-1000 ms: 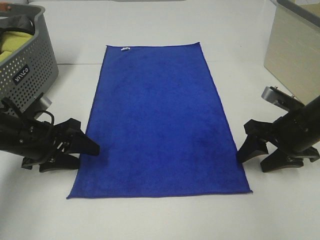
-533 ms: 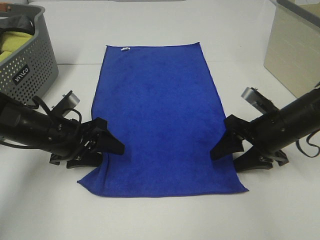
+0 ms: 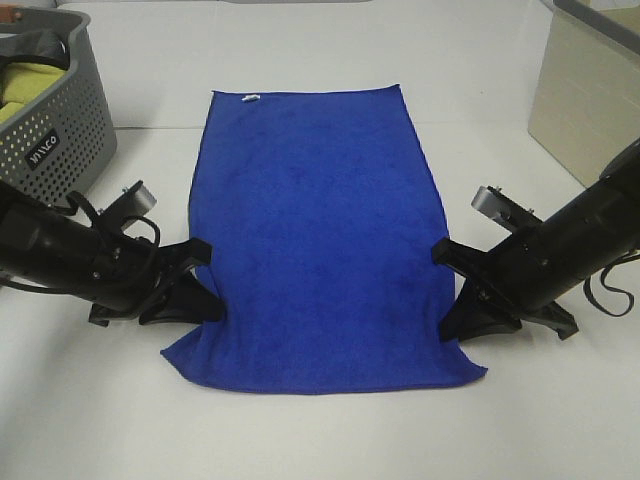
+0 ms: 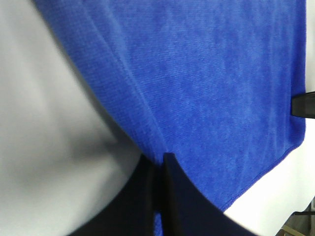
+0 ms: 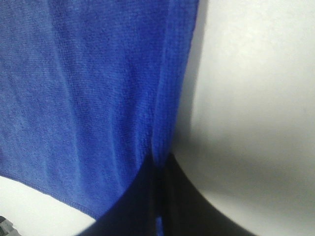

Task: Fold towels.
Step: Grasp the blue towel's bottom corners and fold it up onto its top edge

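Towel: The royal-blue plush rectangular towel (image 3: 315, 230) is laid lengthwise on the white table (image 3: 300, 440). Its far end, marked by the small white tag (image 3: 249, 98), is unmoved from a second ago.
Left side: The black left gripper (image 3: 205, 295) is clamped on the towel's left long edge, close to the near corner. In the left wrist view the cloth is pinched between jaws brought together. A second ago the gripper was held wide, just outside that edge.
Right side: The black right gripper (image 3: 455, 305) is likewise closed on the right long edge, and the same pinch is shown in the right wrist view. It too was spread beside the cloth before.
Near end: Both near corners are drawn inward and the edges are puckered at the pinches, where the cloth was earlier spread flat.
Meaning: The grasp is judged made. No fold is formed yet, and dragging the whole towel towards the robot is expected next.
Surroundings: The grey perforated plastic basket (image 3: 60, 130) holding a yellow-green cloth (image 3: 25, 85) is left untouched.
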